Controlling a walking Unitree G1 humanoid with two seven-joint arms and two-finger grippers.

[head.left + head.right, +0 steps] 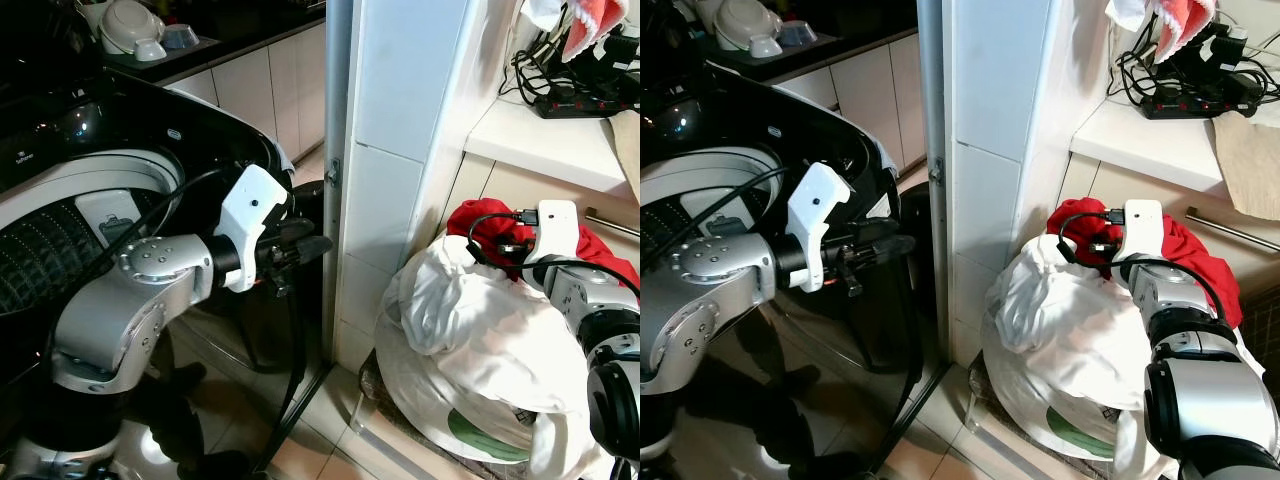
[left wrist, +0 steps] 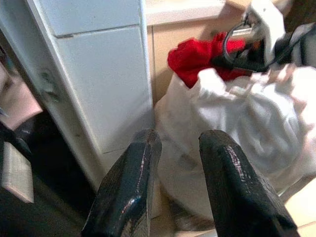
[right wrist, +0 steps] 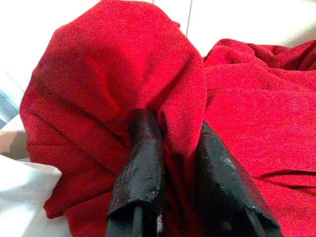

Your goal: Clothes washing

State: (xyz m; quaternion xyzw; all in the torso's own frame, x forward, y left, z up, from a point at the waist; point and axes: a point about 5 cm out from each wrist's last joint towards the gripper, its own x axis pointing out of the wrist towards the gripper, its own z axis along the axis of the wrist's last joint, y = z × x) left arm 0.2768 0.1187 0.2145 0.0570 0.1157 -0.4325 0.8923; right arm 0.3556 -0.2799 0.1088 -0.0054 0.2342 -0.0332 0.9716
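A red cloth (image 1: 487,222) lies on top of a big white laundry bundle (image 1: 470,340) at the lower right, against a low cabinet. My right gripper (image 3: 175,126) is pushed into the red cloth and is shut on a bunched fold of it. The top-loading washing machine (image 1: 150,130) stands at the left with its lid up and its ribbed drum (image 1: 50,250) exposed. My left gripper (image 2: 180,138) hovers in front of the machine, pointing toward the laundry. It is open, with nothing between its fingers.
A white tiled pillar (image 1: 400,150) stands between the machine and the laundry. Above the bundle, a shelf (image 1: 530,135) holds a power strip with tangled cables (image 1: 575,95). Bowls (image 1: 135,28) sit on the far counter. The bundle rests on a low stand with a dark top.
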